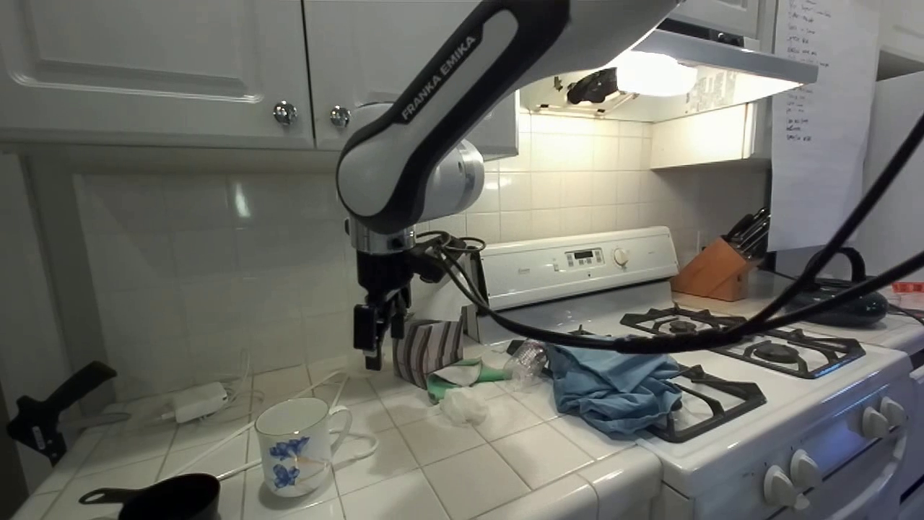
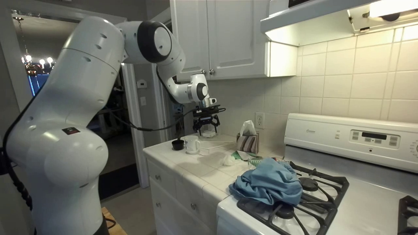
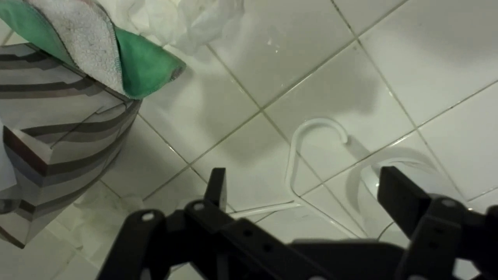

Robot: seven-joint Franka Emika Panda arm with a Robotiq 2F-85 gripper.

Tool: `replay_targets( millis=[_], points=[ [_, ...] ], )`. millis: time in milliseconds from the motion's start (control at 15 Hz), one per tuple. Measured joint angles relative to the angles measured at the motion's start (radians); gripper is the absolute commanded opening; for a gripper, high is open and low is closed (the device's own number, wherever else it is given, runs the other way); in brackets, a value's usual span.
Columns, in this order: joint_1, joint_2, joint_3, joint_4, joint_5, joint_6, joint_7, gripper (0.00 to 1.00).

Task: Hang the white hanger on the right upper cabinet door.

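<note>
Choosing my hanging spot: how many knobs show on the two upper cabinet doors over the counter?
2: the left knob, lower right on the left door, and the right knob, lower left on the right door. Their tops are out of frame and could hide more.

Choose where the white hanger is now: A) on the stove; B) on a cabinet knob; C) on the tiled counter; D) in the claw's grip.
C, because the wrist view shows the white hanger lying on the tiled counter, apart from the open claw.
</note>
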Motion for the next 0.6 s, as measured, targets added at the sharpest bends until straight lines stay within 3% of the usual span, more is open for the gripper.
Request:
replay_targets(
  millis=[333,600],
  points=[
    [0.044,0.175,-0.027,0.204,0.0,-0.08,0.166,1.0],
    [0.06,0.272,-0.041,0.319,0.0,-0.115,0.224,1.0]
  ],
)
